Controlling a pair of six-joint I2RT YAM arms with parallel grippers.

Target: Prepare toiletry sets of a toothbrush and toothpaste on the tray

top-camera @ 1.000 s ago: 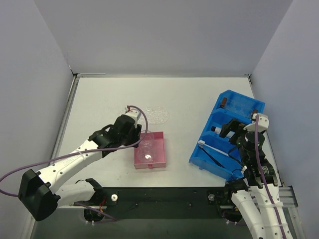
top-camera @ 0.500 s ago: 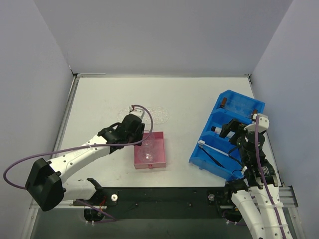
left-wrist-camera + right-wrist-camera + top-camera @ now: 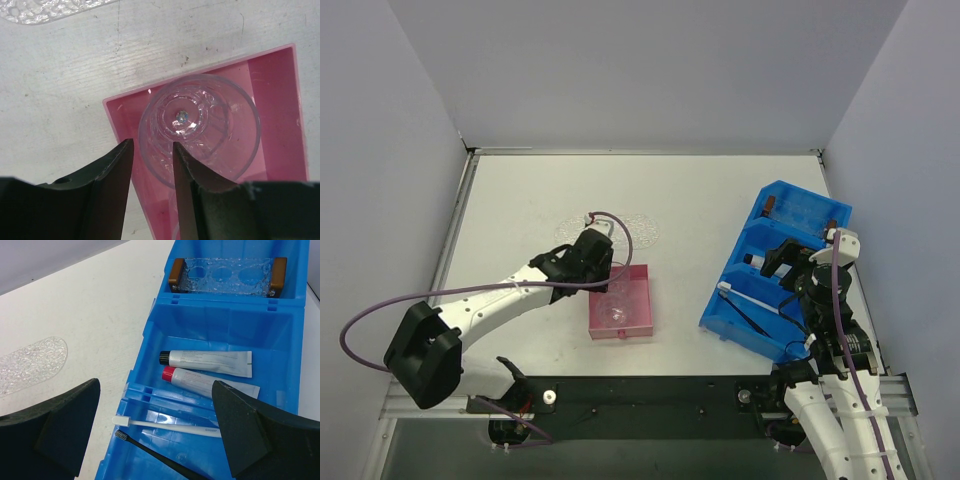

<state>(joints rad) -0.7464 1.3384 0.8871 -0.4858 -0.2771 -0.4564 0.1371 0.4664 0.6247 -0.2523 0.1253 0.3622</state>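
The clear oval tray (image 3: 632, 228) lies bare on the table, its edge also in the left wrist view (image 3: 45, 10) and the right wrist view (image 3: 30, 365). Two toothpaste tubes, one black-capped (image 3: 210, 359) and one red-capped (image 3: 205, 382), lie in the blue bin's middle compartment. A white toothbrush (image 3: 165, 425) and a black toothbrush (image 3: 160, 460) lie in the near compartment. My right gripper (image 3: 155, 390) hangs wide open above them, touching nothing. My left gripper (image 3: 152, 150) is open over the pink box, one finger outside and one inside the rim of a clear cup (image 3: 215, 125).
The pink box (image 3: 638, 300) with clear cups sits just in front of the tray. The blue bin (image 3: 760, 215) stands at the right by the wall. Its far compartment holds a clear holder with brown end blocks (image 3: 225, 275).
My left arm has come down a little over the left part of the pink box, and its jaws have narrowed around the cup's rim. The right arm has not moved.
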